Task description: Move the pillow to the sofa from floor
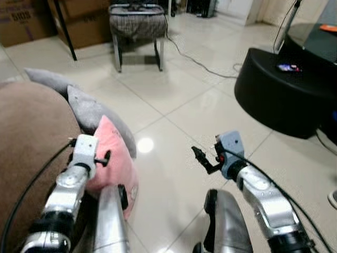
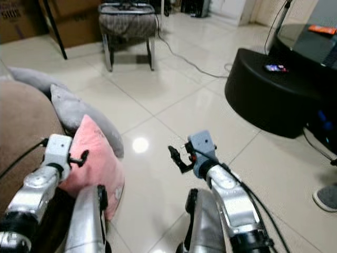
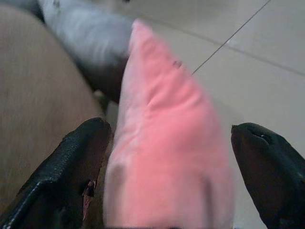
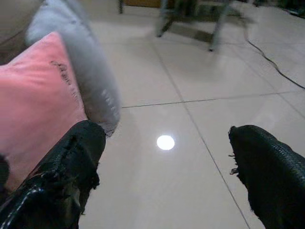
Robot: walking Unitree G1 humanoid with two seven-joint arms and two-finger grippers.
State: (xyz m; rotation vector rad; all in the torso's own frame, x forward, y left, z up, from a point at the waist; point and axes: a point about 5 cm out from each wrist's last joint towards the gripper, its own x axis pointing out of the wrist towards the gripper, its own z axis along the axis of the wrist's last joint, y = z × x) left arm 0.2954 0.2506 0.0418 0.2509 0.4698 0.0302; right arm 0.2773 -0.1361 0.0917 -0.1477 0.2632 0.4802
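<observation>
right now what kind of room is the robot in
Most likely a home living room: a brown sofa with grey and pink pillows against it, a glossy tiled floor, and a low black round table.

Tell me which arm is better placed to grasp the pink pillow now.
The left. The left pincer is open, with the pink pillow between its fingers, beside the brown sofa. The right pincer is open too, but hangs over bare floor tiles, away from the pillow.
</observation>
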